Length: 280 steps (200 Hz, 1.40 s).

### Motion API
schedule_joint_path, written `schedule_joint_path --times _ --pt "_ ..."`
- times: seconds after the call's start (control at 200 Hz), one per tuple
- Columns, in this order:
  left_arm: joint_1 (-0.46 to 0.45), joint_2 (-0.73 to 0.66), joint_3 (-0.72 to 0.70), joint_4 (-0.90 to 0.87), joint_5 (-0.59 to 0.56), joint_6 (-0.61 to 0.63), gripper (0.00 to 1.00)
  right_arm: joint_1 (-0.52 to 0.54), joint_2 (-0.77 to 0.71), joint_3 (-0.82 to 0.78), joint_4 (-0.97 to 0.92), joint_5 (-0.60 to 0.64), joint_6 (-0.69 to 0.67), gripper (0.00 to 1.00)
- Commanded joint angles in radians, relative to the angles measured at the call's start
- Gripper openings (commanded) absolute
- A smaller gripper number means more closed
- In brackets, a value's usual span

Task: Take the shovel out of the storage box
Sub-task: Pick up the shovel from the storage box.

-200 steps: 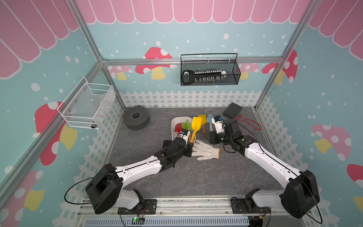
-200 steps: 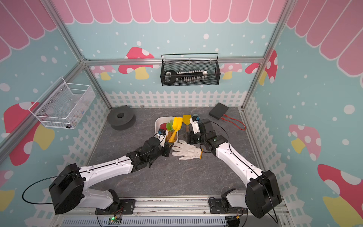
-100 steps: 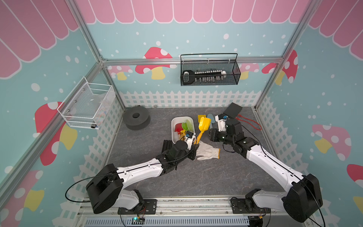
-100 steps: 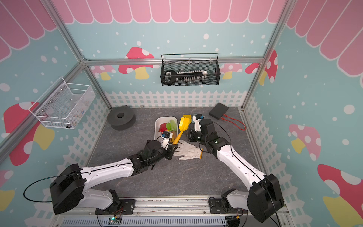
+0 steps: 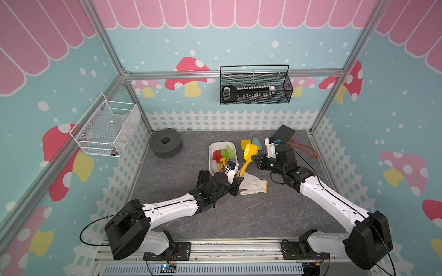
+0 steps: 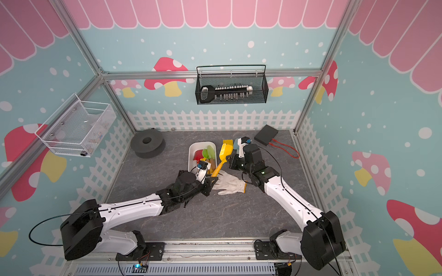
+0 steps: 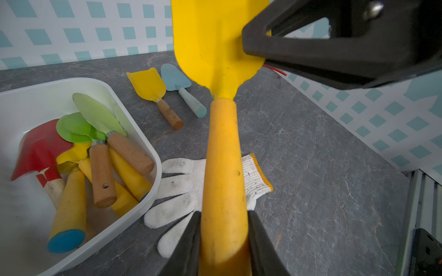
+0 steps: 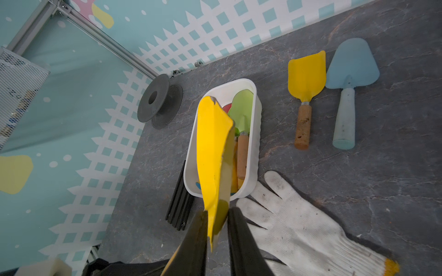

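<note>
Right gripper (image 8: 216,215) newly snug on shovel (image 7: 222,155) blade

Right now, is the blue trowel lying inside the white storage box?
No, the blue trowel lies on the gray tabletop beside a small yellow shovel, outside the storage box.

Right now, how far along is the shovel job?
Done: a wooden-handled yellow shovel and a blue shovel lie on the table. In hand: the all-yellow shovel is clear of the box, left jaws on its handle, right jaws on its blade. Left: setting it down; a red shovel and green shovels sit inside.
</note>
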Motion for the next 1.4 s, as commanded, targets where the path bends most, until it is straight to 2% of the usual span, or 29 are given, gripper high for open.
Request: schedule_joint_path --times 0.0,0.125,0.32,0.425,0.56,0.685,0.976,1.241,1.396 --pt "-0.006 -0.027 -0.011 0.05 0.031 0.018 0.13 0.003 0.022 0.01 0.025 0.022 0.0 0.16" --pt "-0.006 -0.027 -0.013 0.054 0.035 0.016 0.18 0.003 0.041 0.022 0.023 0.032 -0.01 0.09" --pt "-0.006 -0.025 -0.019 0.063 0.024 0.003 0.39 0.001 0.06 0.036 0.02 0.059 -0.037 0.0" --pt "-0.006 -0.019 -0.013 0.042 -0.006 -0.004 0.51 -0.009 0.068 0.042 0.016 0.075 -0.04 0.0" --pt "-0.006 -0.021 -0.016 0.038 -0.03 -0.012 0.6 -0.046 0.101 0.075 0.006 0.049 -0.057 0.0" --pt "0.004 -0.027 -0.002 -0.015 -0.098 -0.034 0.68 -0.09 0.154 0.137 -0.032 0.017 -0.122 0.0" --pt "0.098 0.031 0.039 -0.122 -0.064 -0.113 0.73 -0.184 0.349 0.385 -0.242 -0.005 -0.389 0.0" --pt "0.123 0.01 0.034 -0.153 -0.1 -0.11 0.73 -0.268 0.57 0.613 -0.404 -0.02 -0.594 0.0" --pt "0.146 0.012 0.04 -0.171 -0.058 -0.152 0.73 -0.3 0.72 0.78 -0.515 -0.046 -0.667 0.0"
